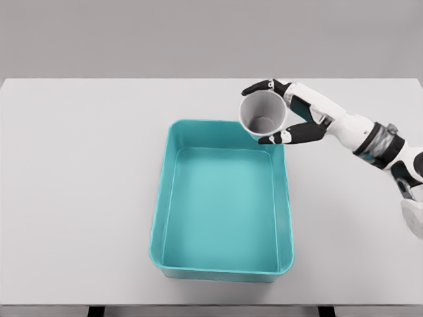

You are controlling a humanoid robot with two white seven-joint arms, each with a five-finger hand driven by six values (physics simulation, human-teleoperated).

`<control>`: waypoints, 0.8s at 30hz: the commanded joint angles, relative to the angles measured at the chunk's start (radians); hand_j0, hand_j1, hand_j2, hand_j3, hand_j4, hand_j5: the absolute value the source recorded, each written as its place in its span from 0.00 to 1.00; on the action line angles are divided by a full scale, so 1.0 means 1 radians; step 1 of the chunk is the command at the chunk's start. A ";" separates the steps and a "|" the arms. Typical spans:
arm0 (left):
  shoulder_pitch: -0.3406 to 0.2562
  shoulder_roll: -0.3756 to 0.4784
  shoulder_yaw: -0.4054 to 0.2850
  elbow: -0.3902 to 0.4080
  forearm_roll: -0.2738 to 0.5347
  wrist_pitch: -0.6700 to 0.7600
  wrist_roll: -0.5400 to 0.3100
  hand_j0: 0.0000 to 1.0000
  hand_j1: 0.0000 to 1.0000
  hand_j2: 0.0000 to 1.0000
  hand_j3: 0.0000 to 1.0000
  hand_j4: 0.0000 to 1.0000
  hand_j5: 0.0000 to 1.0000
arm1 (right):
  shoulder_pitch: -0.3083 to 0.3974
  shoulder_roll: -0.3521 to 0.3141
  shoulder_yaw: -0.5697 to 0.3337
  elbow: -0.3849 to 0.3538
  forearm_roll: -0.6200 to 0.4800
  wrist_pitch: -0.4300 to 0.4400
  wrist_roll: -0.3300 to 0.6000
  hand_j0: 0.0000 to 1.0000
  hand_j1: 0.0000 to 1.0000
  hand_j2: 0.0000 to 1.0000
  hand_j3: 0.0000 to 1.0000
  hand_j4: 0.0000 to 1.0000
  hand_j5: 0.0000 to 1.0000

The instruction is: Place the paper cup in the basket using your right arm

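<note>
1. Cup status: the paper cup [262, 114] is held in the right hand [289, 113], hanging over the far right corner of the basket [166, 198], tipped so its open mouth faces the camera and you can see right down inside it.

2. Grip: the hand is curled round the cup's side wall, one finger [256, 87] over the top of the rim side and another [281, 137] underneath. So it's closed on the cup, not loose. I can't tell how hard it's squeezing.

3. How it'll handle, my guess: paper cup, empty, so super light and pretty flimsy. Thin wall will dent if pinched hard, and it's smooth enough to slide out of a lazy grip. Taking it across the wall just below the rim seems right, since the rolled rim is the stiffest bit.

4. Basket is a shallow teal tub sitting on the table [79, 165], nothing in it. The cup is already above its far edge, so the drop shouldn't hurt anything, though it may bounce or roll to a wall.

5. Left arm isn't showing anywhere.
</note>
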 commanded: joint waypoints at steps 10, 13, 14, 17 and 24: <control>0.000 0.000 0.000 0.000 0.000 -0.001 0.001 1.00 1.00 1.00 1.00 1.00 1.00 | -0.057 -0.006 0.116 -0.021 0.079 -0.003 0.000 0.74 0.74 0.74 0.74 0.74 0.74; 0.000 0.000 0.000 0.000 0.000 0.000 -0.001 1.00 1.00 1.00 1.00 1.00 1.00 | -0.097 -0.014 0.168 -0.023 0.090 -0.003 0.000 0.74 0.74 0.74 0.74 0.74 0.74; 0.000 0.000 0.000 0.000 0.000 0.000 0.001 1.00 1.00 1.00 1.00 1.00 1.00 | -0.109 -0.016 0.183 -0.021 0.091 -0.005 0.000 0.74 0.74 0.74 0.74 0.74 0.74; 0.000 0.000 0.000 0.000 0.000 0.000 0.001 1.00 1.00 1.00 1.00 1.00 1.00 | -0.123 -0.031 0.214 -0.031 0.102 -0.006 0.000 0.74 0.74 0.74 0.74 0.74 0.74; 0.000 0.000 0.000 0.000 0.000 0.000 0.001 1.00 1.00 1.00 1.00 1.00 1.00 | -0.124 -0.098 0.249 -0.075 0.108 -0.014 0.000 0.78 0.78 0.78 0.78 0.78 0.78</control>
